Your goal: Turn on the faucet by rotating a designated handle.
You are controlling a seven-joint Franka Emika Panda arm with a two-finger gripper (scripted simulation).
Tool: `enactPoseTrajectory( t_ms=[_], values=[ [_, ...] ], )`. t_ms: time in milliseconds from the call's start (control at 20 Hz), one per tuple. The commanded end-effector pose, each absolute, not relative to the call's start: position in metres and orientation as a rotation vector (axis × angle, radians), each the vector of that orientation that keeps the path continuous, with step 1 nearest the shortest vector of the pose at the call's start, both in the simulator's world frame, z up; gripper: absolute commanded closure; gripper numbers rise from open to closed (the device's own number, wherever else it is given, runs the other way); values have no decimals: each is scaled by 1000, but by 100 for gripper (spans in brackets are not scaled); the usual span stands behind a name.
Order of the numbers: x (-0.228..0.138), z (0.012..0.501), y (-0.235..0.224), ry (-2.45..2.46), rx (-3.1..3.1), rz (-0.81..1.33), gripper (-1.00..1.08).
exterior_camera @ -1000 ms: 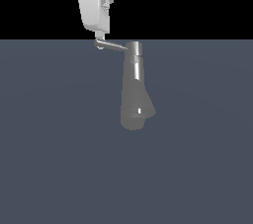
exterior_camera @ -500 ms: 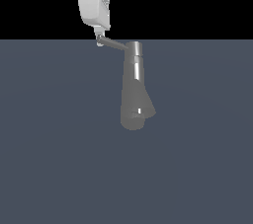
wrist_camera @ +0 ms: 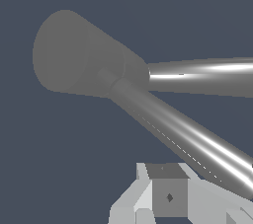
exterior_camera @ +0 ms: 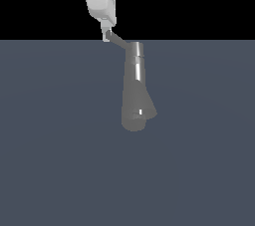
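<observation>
Floor (exterior_camera: 55, 160): flat, uniform slate blue-grey, no markings or texture. Fills the lower part of the exterior view up to a straight horizon line. The same surface fills the background of the wrist view (wrist_camera: 59, 159).

Backdrop (exterior_camera: 199, 1): plain black band above the horizon, featureless.

No other loose items visible in either view.

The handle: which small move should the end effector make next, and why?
Probably a little more sideways push toward the exterior view's right. The end effector sits at the outer tip of the handle, which slants up from the top of the faucet, so pushing there should rotate it. Whether the fingers actually touch the rod is unclear.
</observation>
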State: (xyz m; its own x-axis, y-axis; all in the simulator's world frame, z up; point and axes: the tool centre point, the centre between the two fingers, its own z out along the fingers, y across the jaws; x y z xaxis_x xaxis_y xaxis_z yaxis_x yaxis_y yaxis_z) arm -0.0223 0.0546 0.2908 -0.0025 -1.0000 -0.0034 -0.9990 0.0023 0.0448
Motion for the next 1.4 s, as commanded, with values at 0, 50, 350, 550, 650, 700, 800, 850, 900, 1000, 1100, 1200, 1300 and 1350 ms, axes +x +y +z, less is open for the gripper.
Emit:
enactPoseTrajectory(
  t_ms=[0, 50, 350, 550, 650, 700, 800, 850, 900, 1000, 1100, 1200, 1300, 1350],
  values=[
    [-32, 291, 44, -2204, 2184, -63, 108],
    [-34, 292, 42, -2204, 2184, -63, 108],
    [-51, 298, 28, -2200, 2185, -67, 108],
    [-59, 302, 21, -2197, 2185, -69, 108],
    [-55, 301, 21, -2192, 2195, -66, 108],
    [-56, 301, 15, -2193, 2194, -66, 108],
    [-56, 301, 1, -2193, 2193, -67, 108],
    [-56, 301, -5, -2194, 2192, -67, 108],
    [-57, 301, -12, -2194, 2191, -67, 108],
    [-57, 301, -26, -2195, 2190, -67, 108],
    [-58, 301, -39, -2196, 2188, -68, 108],
    [-58, 302, -53, -2196, 2187, -68, 108],
    [-59, 302, -66, -2197, 2185, -69, 108],
    [-59, 302, -66, -2197, 2185, -69, 108]
  ],
)
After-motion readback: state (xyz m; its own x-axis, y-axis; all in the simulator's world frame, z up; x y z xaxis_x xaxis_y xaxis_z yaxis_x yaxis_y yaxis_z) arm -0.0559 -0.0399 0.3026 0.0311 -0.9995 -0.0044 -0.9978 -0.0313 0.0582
